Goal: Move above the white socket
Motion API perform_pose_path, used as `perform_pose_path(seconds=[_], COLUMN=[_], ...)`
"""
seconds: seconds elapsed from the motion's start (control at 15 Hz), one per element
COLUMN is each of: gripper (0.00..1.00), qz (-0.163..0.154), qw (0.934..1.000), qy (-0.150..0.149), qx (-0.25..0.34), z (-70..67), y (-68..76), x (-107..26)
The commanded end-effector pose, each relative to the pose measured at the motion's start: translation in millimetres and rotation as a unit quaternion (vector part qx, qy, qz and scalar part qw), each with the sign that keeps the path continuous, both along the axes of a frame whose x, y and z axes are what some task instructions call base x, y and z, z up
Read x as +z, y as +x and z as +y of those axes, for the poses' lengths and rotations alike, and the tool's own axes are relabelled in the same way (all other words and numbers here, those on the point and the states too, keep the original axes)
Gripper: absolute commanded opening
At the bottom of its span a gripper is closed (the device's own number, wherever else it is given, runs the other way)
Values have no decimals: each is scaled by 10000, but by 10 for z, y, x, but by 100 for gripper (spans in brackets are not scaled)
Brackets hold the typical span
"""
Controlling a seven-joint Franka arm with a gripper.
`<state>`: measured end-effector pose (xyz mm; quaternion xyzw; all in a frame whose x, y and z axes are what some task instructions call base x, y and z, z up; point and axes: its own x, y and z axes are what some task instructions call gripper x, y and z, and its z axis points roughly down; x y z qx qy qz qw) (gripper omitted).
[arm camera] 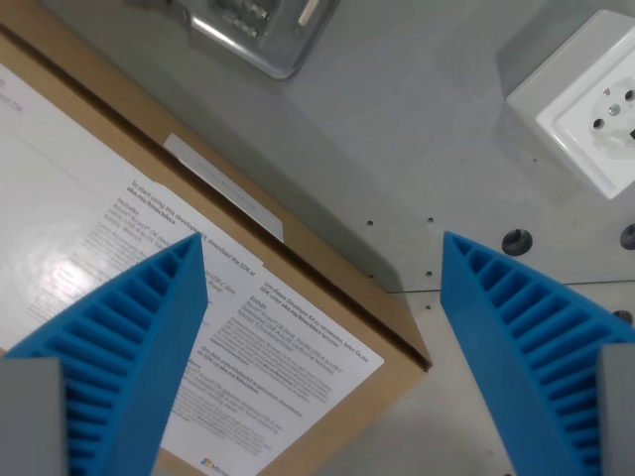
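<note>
At the wrist view's upper right: white socket (595, 104), partly cut off by the frame edge. Gripper (322, 260): empty, fingers spread wide. Risk: stopping off-centre, target barely in view. Nearby: cardboard box (149, 238) with printed sheet, under the left finger; metal fixture (260, 28), top. Path across grey table (397, 149) looks unobstructed.

Glossy white plastic socket (595, 109)
</note>
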<state>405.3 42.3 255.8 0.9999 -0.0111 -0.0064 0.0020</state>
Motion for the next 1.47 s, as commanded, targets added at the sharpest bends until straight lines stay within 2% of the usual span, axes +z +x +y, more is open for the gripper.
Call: perform_pose_path(seconds=[0.07,0.8,1.13,1.47], gripper=[100,100,100,100], qz=[-26,-62,-145,-247], qw=[10000,9994,9977,9934], qy=[1,30,49,40], qx=[-2,331,654,1121], z=[0,-48,-132,-247], y=[3,9,24,45], x=[20,-6,-51,-124])
